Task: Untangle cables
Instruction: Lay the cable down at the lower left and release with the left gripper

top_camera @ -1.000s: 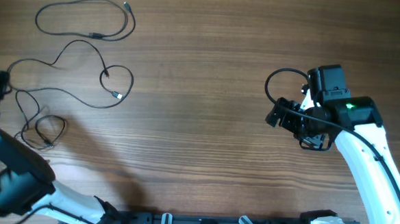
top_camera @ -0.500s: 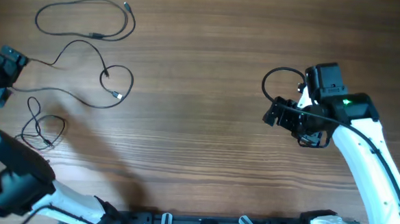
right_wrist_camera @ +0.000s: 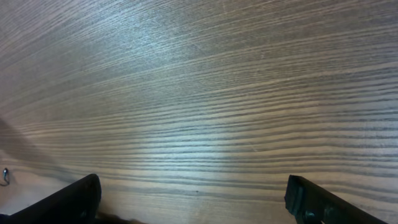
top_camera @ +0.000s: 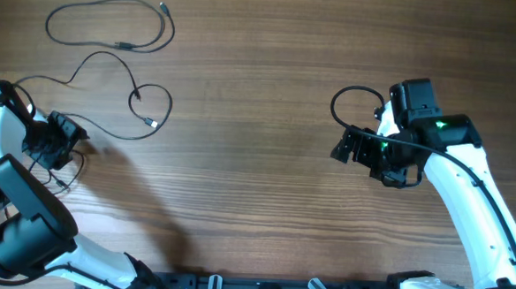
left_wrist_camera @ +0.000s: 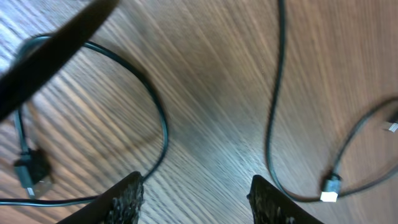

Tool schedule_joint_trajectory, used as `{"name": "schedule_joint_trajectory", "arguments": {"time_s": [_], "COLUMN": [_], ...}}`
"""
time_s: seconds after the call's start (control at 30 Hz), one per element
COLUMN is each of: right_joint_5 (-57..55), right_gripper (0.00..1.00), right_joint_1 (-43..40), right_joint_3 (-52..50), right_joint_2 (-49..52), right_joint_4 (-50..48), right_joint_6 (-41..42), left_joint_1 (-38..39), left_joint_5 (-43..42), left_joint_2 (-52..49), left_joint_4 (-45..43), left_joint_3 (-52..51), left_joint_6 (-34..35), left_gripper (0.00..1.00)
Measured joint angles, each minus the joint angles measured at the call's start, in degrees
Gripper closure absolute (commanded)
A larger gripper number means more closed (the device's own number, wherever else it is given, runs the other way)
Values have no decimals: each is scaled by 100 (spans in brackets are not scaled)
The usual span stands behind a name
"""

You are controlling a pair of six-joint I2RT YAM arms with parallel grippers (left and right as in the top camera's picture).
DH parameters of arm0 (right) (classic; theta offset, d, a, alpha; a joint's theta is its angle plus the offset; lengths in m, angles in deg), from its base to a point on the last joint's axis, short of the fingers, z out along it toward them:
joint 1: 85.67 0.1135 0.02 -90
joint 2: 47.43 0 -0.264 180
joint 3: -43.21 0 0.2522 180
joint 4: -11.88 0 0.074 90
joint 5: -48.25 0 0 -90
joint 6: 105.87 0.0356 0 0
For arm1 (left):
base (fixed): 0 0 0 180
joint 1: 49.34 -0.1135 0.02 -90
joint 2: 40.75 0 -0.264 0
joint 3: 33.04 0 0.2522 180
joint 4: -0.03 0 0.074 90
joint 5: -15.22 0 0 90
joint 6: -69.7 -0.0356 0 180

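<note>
The three thin black cables lay on the left part of the brown wooden table (top_camera: 242,117). The thin black cord in one wide flat loop (top_camera: 119,45) sat at the far left, well apart from both my grippers, just where it had been a second before. The long winding black cord (top_camera: 117,135) below it had not shifted either. Its silver-tipped plug (top_camera: 153,122) rested inside its own curl, and my left wrist camera caught that cord (left_wrist_camera: 272,124) running down to the plug (left_wrist_camera: 329,186).

The small coiled black cord (left_wrist_camera: 163,124) was nearest me. From overhead it was mostly hidden under my left arm, so I could not tell whether it crossed the winding cord there.

My left gripper (top_camera: 55,140) was what had changed most. A second earlier it sat at the table's left edge, half a second ago it was further up, and now it hung right over the coil. Its fingers (left_wrist_camera: 127,198) stood apart with bare wood between them and the coil's curve just beside the left one.

My right gripper (top_camera: 351,148) had crept slightly leftward, well away from every cord. Its fingers (right_wrist_camera: 74,198) were spread wide over bare wood.
</note>
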Motion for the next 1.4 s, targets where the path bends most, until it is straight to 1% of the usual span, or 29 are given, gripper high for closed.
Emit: {"name": "schedule_joint_trajectory", "arguments": {"time_s": [0.03, 0.07, 0.13, 0.17, 0.2, 0.27, 0.3, 0.33, 0.37, 0.43, 0.5, 0.53, 0.57, 0.63, 0.67, 0.77, 0.83, 0.9, 0.97, 1.1, 1.17, 1.27, 1.33, 1.4], "right_joint_5": [2, 4, 20, 20, 20, 22, 22, 22, 50, 155, 216, 234, 238, 254, 254, 254, 260, 310, 332, 361, 361, 361, 361, 361], "right_gripper": [3, 3, 3, 3, 3, 3, 2, 2, 2, 2, 2, 2, 2, 1, 2, 1, 2, 2, 2, 1, 1, 1, 1, 1], "right_joint_1": [0, 0, 0, 0, 0, 0, 0, 0, 0, 0, 0, 0, 0, 0, 0, 0, 0, 0, 0, 0, 0, 0, 0, 0], "right_joint_3": [0, 0, 0, 0, 0, 0, 0, 0, 0, 0, 0, 0, 0, 0, 0, 0, 0, 0, 0, 0, 0, 0, 0, 0], "right_joint_2": [0, 0, 0, 0, 0, 0, 0, 0, 0, 0, 0, 0, 0, 0, 0, 0, 0, 0, 0, 0, 0, 0, 0, 0], "right_joint_4": [11, 9, 13, 11, 9, 4, 4, -4, -4, -13, -13, -11, -11, -15, -17, -24, -24, -13, 33, 76, 109, 96, 90, 87], "right_joint_6": [0, 0, 0, 0, 0, 0, 0, 0, 0, 0, -20, -44, -76, -125, -127, -127, -127, -129, -146, -149, -146, -149, -146, -146], "left_joint_1": [0, 0, 0, 0, 2, 7, 7, 4, -13, -76, -120, -120, -120, -120, -118, -11, 131, 271, 262, 210, 151, 131, 127, 125], "left_joint_5": [-236, -688, -1342, -1484, -1475, -863, -234, 396, 752, 1285, 1499, 1532, 1556, 1397, 1185, 664, 632, 964, 1394, 2076, 2197, 2288, 2260, 2210], "left_joint_2": [4, 35, 234, 387, 623, 1019, 1097, 1058, 994, 752, 529, 476, 452, 450, 450, 450, 450, 455, 466, 503, 483, 455, 457, 455], "left_joint_4": [155, 234, 216, 203, 188, 348, 570, 619, 590, 455, 236, 190, 72, -63, -105, -13, -120, -459, -903, -1058, -949, -800, -879, -1025], "left_joint_3": [166, 636, 1456, 1735, 1974, 2157, 2159, 2033, 1814, 1104, 529, 378, 181, -17, -50, -184, -437, -1176, -1624, -1650, -1427, -487, 332, 490], "left_joint_6": [2, 0, 9, 11, 7, 0, 2, 2, 37, 409, 634, 695, 734, 798, 815, 859, 922, 1185, 1320, 1799, 1832, 1679, 1580, 1554], "left_gripper": [39, 36, 34, 32, 33, 36, 35, 35, 36, 39, 51, 55, 64, 92, 96, 96, 96, 96, 96, 96, 96, 96, 96, 96]}}
